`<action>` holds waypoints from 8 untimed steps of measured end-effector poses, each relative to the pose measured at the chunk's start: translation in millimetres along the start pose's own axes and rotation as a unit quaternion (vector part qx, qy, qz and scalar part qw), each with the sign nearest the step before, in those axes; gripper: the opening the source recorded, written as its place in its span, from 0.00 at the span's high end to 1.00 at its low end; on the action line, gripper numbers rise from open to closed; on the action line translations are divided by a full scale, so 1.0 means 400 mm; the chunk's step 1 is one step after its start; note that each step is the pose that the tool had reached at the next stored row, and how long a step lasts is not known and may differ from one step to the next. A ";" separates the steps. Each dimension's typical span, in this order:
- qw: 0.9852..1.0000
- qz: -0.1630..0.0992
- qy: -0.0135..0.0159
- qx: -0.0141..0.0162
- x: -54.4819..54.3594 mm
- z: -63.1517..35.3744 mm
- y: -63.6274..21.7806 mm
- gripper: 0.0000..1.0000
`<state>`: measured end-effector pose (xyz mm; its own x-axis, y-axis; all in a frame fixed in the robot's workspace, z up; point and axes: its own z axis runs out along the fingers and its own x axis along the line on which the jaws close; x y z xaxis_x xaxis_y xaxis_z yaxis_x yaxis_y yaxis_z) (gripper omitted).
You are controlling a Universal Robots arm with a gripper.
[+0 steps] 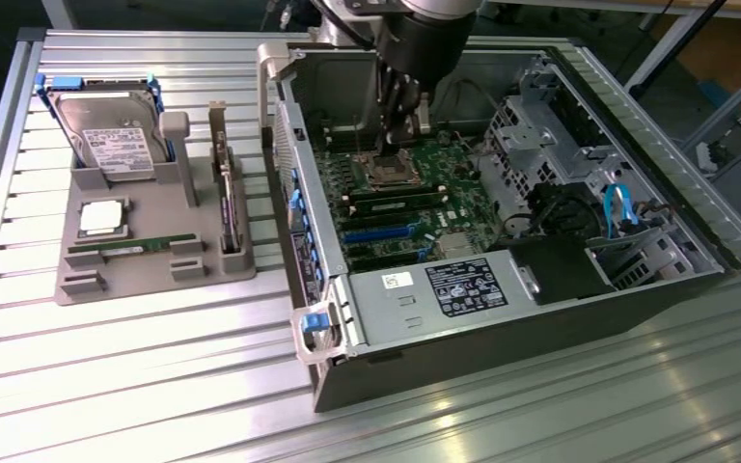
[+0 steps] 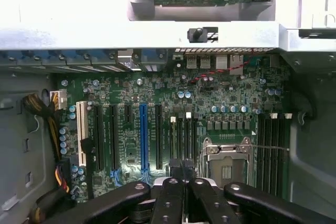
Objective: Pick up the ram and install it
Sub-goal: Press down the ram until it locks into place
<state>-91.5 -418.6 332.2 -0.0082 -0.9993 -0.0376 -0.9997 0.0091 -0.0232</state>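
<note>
The ram (image 1: 132,246) is a thin green stick lying on edge in a slot of the grey fixture tray (image 1: 151,275), at the exterior view's left. My gripper (image 1: 394,145) is far from it, inside the open computer case (image 1: 500,289), hanging low over the motherboard (image 1: 409,217) just beyond the processor socket (image 1: 388,174). In the wrist view the black fingers (image 2: 170,192) are pressed together, so the gripper (image 2: 184,174) is shut, and I see nothing held between them. Long memory slots (image 2: 181,140) run beside the socket (image 2: 226,163), and more slots (image 2: 273,145) lie on its other side.
The tray also carries a hard drive (image 1: 113,135), a small square silver processor (image 1: 100,217) and an upright expansion card (image 1: 227,207). The case walls, the drive cage (image 1: 532,135), the silver-grey power supply (image 1: 474,285) and blue cables (image 1: 617,207) hem in the motherboard. Ribbed aluminium table (image 1: 151,386) surrounds everything.
</note>
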 end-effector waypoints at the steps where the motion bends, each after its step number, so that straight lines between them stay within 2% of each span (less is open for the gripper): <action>1: 1.000 0.000 0.000 0.000 -0.001 -0.016 -0.001 0.90; 5: 1.000 0.000 0.000 0.000 -0.002 -0.044 -0.002 0.90; 8: 1.000 0.000 0.000 0.000 -0.002 -0.048 -0.002 0.90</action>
<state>-91.0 -418.7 351.3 -0.0083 -0.9993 -0.0377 -0.9997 0.0091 -0.0233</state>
